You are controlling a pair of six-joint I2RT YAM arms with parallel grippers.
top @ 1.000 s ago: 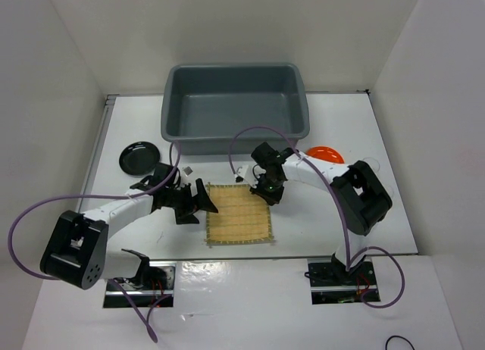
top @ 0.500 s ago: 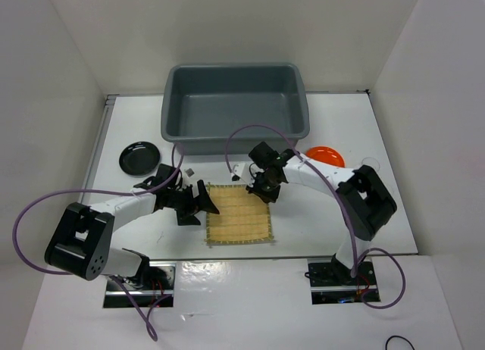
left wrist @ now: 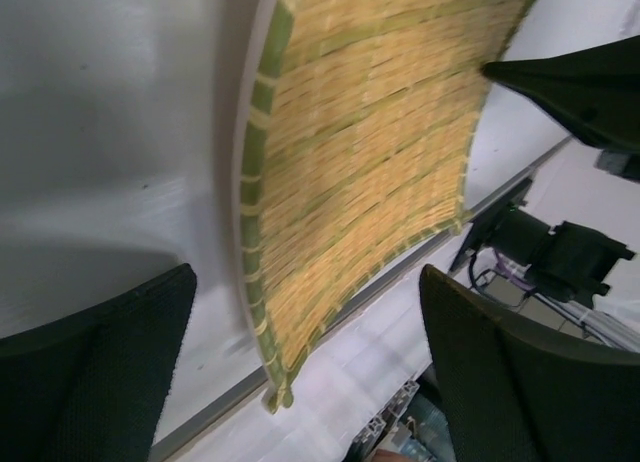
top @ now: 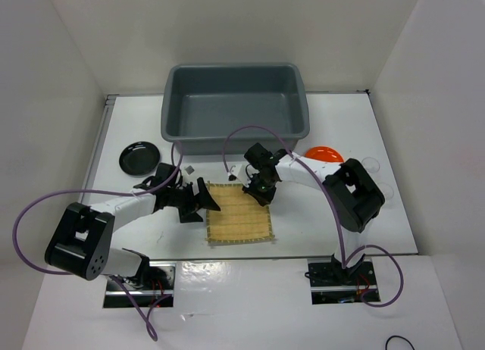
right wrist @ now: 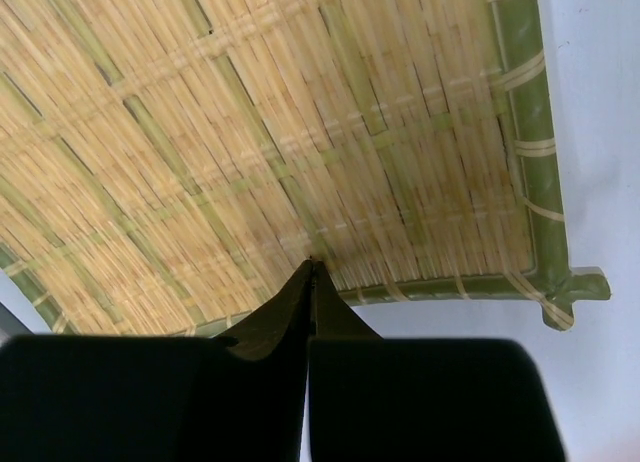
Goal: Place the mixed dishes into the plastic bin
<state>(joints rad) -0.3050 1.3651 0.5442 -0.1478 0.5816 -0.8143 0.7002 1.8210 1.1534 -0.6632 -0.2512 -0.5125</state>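
The tan woven mat (top: 239,215) lies flat on the table in front of the blue-grey plastic bin (top: 176,115). My left gripper (top: 202,201) is open at the mat's left edge; in the left wrist view the mat (left wrist: 372,152) runs between its fingers (left wrist: 100,367). My right gripper (top: 260,192) is shut, empty, tips pressing on the mat's far right part (right wrist: 300,132). The black plate (top: 140,156) sits far left. The orange plate (top: 326,151) sits right of the bin's corner. Two clear round things show faintly beside it.
The bin stands against the back and holds nothing that I can see. A small white piece (top: 187,169) lies near the left arm. Purple cables loop over both arms. White walls close in the table on three sides.
My right gripper has shifted a little left over the mat's far edge. The left gripper and the mat have hardly moved.
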